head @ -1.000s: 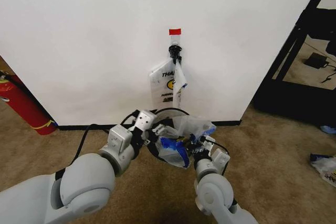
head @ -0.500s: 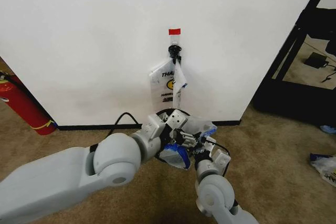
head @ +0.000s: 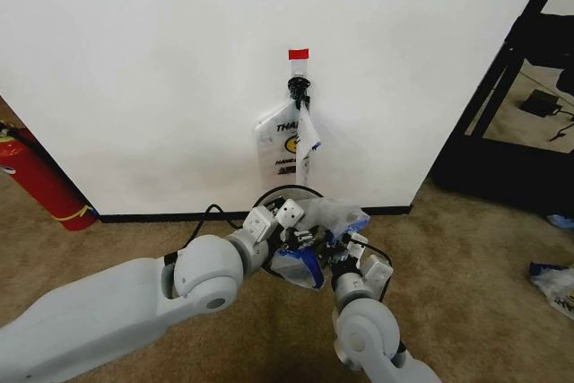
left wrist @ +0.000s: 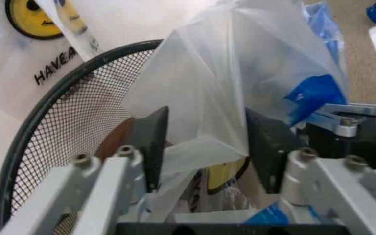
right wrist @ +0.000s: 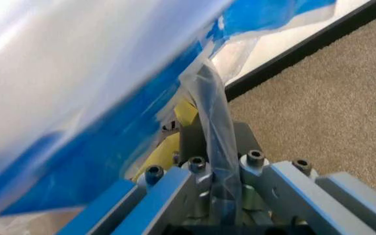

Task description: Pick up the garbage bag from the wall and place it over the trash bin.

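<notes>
- Far left in the head view, a red fire extinguisher (head: 36, 178) leans against the wall (head: 161, 69), its base on the tan carpet (head: 466, 248).
- Now the left arm, sweeping in from the lower left, its left gripper (head: 300, 238) right over the trash bin (head: 269, 197), up against the garbage bag (head: 314, 239).
- From the left wrist view, the left gripper (left wrist: 201, 142) has its jaws spread apart, and a fold of the translucent garbage bag (left wrist: 240, 88) sits between the two dark pads (left wrist: 152, 142). They flank the film with a gap showing; not clamped.
- Behind that fold, the trash bin (left wrist: 51, 127) shows its black mesh wall and round rim.
- Centre of the head view: a black hook (head: 299, 89) under a red tape strip (head: 298, 54), and a second printed bag (head: 289, 145) hanging flat on the wall just above the bin.
- The garbage bag is bunched over the bin's mouth, blue handles showing, stretched between the two grippers.
- Right of it, the right gripper (head: 345, 248) comes up from below, touching the bag's right side.
- Right wrist view: the right gripper (right wrist: 217, 188) is pinched tight on a twisted strand of the garbage bag (right wrist: 90, 98), with blue and clear film billowing above it.
- Far right, a black frame (head: 511, 69) stands on the carpet.
</notes>
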### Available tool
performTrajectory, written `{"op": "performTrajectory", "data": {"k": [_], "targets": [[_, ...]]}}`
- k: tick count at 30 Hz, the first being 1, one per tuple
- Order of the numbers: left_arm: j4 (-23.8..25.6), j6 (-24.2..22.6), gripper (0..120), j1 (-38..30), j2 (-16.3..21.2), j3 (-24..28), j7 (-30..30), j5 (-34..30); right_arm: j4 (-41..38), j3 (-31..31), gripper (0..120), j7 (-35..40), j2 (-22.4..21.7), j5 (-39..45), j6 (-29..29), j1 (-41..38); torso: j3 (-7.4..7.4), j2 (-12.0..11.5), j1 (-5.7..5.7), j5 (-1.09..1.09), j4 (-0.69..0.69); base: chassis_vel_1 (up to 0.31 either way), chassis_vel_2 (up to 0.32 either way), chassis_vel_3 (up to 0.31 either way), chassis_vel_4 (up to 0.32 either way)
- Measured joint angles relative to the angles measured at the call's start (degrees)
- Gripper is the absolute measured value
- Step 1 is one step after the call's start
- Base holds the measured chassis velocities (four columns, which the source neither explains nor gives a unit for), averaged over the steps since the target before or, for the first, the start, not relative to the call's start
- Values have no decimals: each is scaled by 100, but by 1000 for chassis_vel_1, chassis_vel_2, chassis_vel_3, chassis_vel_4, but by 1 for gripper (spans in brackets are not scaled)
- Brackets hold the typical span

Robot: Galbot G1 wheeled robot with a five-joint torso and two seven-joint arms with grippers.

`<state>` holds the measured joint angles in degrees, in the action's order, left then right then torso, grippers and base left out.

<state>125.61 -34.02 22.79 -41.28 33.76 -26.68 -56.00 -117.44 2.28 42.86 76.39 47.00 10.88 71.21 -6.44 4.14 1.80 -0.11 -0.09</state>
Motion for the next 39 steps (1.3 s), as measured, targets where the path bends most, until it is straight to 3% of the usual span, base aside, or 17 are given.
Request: {"op": "performTrajectory", "data": {"k": [11, 19, 28, 39], "targets": [[134, 70, 0, 80, -72, -54, -224, -405, 31, -46, 0, 0, 8, -23, 2, 4, 0, 0, -1, 0, 0, 0, 0, 0, 0], [50, 86, 0, -67, -174, -131, -428, -757, 55, -110, 0, -3, 32, -100, 12, 39, 0, 0, -1, 0, 1, 0, 0, 0, 0], [0, -147, 0, -983, 43, -158, -603, -1360, 82, -269, 0, -186, -43, -415, 11, 176, 0, 0, -1, 2, -1, 0, 0, 0, 0], [-293, -518, 0, -1246, 343, -151, -749, -1549, 81, -633, 0, -897, -359, -1590, -245, 429, 0, 0, -1, 0, -1, 0, 0, 0, 0]]}}
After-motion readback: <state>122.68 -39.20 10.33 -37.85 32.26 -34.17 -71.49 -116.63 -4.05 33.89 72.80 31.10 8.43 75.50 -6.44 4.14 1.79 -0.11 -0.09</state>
